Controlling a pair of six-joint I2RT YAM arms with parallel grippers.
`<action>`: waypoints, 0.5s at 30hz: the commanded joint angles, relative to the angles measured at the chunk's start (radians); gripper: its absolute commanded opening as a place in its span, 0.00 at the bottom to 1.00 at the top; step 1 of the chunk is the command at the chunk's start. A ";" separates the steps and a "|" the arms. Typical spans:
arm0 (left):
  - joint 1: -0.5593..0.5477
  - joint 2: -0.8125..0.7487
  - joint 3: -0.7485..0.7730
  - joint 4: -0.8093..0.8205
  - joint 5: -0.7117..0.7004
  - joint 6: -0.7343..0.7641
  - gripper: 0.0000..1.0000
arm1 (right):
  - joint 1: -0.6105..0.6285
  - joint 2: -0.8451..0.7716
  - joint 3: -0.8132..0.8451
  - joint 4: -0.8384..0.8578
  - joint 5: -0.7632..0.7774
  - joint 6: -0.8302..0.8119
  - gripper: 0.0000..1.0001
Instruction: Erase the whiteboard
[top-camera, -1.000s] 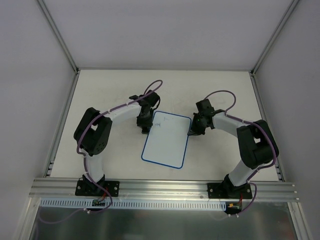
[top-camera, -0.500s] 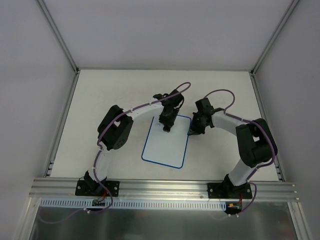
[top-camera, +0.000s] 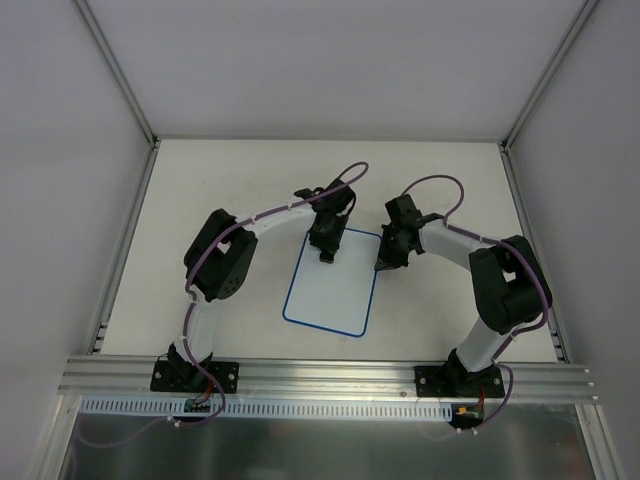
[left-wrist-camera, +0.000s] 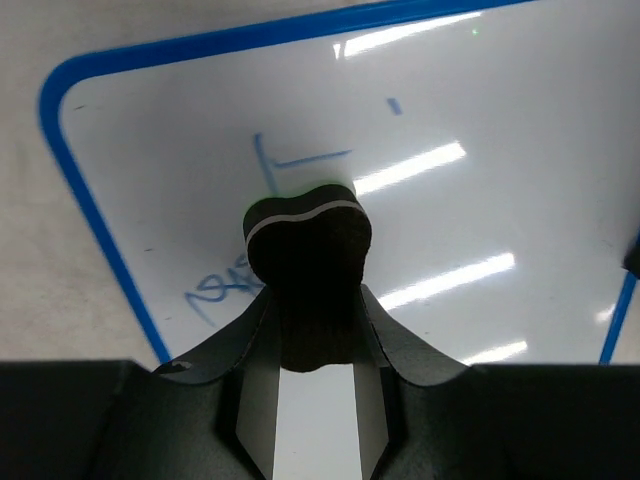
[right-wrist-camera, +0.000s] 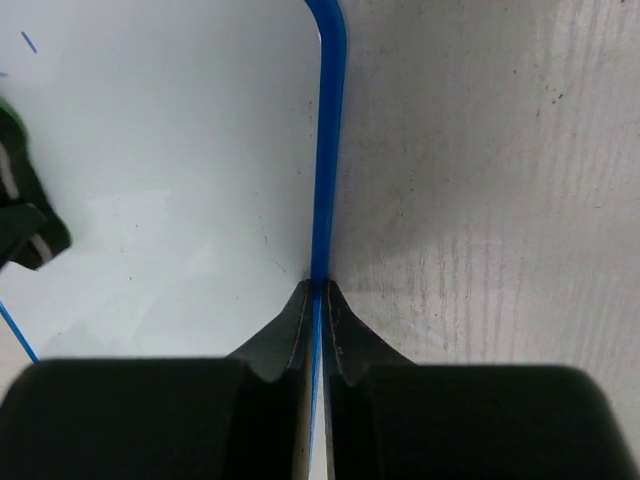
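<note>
On the left, the left gripper (top-camera: 326, 250) reaches in over the far left corner of the whiteboard (top-camera: 335, 295), its fingers pinched around a small dark eraser (left-wrist-camera: 308, 235) with a pale stripe across its top. The board lies flat on the table (top-camera: 200, 190) between the two arms, slightly skewed, its near edge toward the bases. In the left wrist view blue handwritten marks (left-wrist-camera: 290, 160) show on the face: a T-like stroke just ahead of the eraser, a scribble beside the fingers near the rim, and a tiny dash further on (the rest of the face looks blank apart from light glare). The eraser seems to sit on or just above the board, though contact cannot be confirmed. On the right, the right gripper (right-wrist-camera: 318, 290) is pressed together on the thin blue rim of the board's right edge, apparently steadying it. The step in hand looks like the wiping itself, with writing not yet cleared. The next move probably calls for firm downward pressure and strokes across the T and the scribble, while the right arm holds the rim so the board does not slide
</note>
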 joint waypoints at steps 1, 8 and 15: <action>0.078 0.005 -0.098 -0.134 -0.109 -0.006 0.00 | 0.006 0.038 -0.014 -0.125 0.099 -0.047 0.00; 0.164 -0.012 -0.129 -0.200 -0.218 -0.014 0.00 | 0.007 0.038 -0.018 -0.124 0.133 -0.050 0.00; 0.224 -0.073 -0.120 -0.216 -0.249 -0.029 0.00 | 0.009 0.035 -0.018 -0.121 0.127 -0.053 0.00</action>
